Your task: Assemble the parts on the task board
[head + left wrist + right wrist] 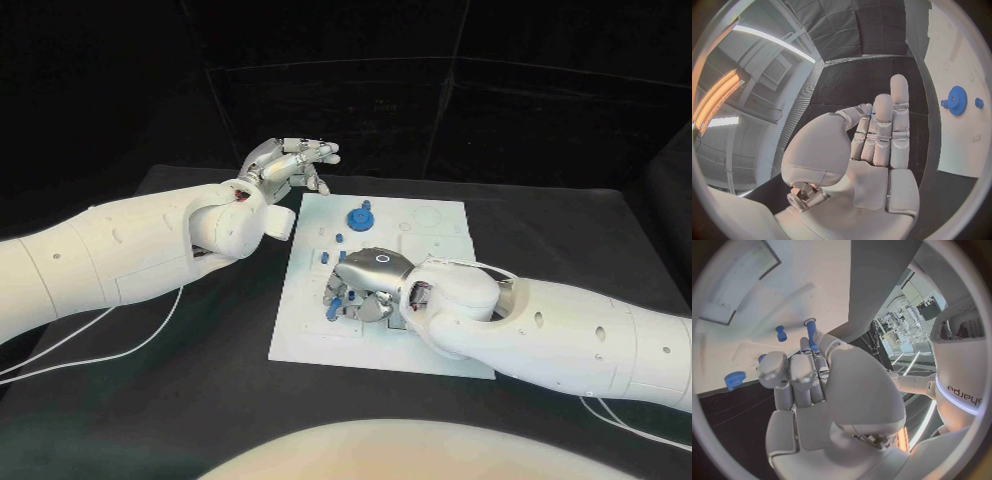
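The white task board (433,225) lies in the middle of the black table. A blue gear (361,214) stands near its far edge, with small blue pegs (333,238) just in front of it. My right hand (368,278) is low over the board's middle, fingers pointing down. In the right wrist view its thumb and a finger pinch a long blue pin (811,333), with a short blue peg (781,333) and a blue gear (734,379) on the board (786,270) nearby. My left hand (289,160) hovers off the board's far left corner, fingers stretched out and empty (879,130); the gear (957,100) lies to the right of them.
White cables run across the table at the left (101,335) and the near right (620,420). A rectangular recess (739,290) is cut into the board. Black table (216,380) stretches to the left and front of the board.
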